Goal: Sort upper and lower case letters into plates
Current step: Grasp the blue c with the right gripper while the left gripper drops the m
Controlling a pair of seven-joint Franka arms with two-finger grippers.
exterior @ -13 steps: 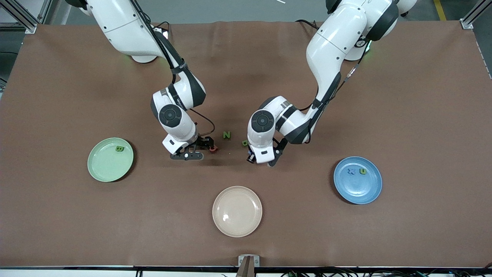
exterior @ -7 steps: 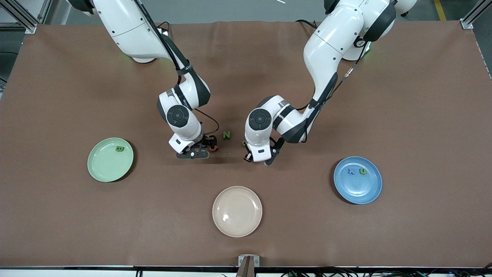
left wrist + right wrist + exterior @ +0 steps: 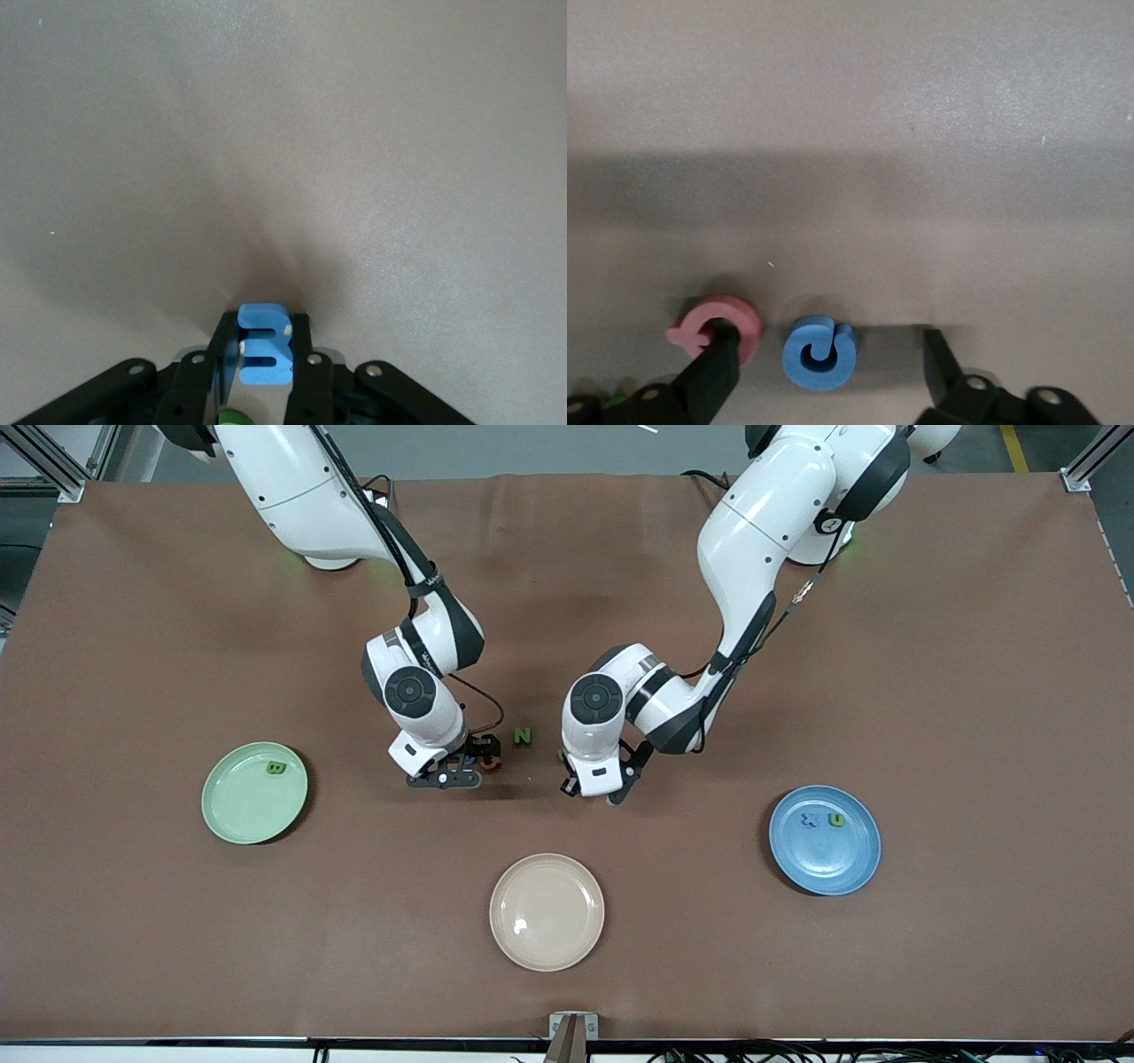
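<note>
Blue letter (image 3: pixel 265 344) pinched in left end effector (image 3: pixel 263 359), touching both fingers.

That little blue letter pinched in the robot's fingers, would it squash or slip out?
The blue letter looks thick and chunky like foam, so probably light and slightly squashy. Its flat sides sit between the left gripper's fingers, which should hold it steady. The matte surface suggests it is unlikely to slip.
</note>
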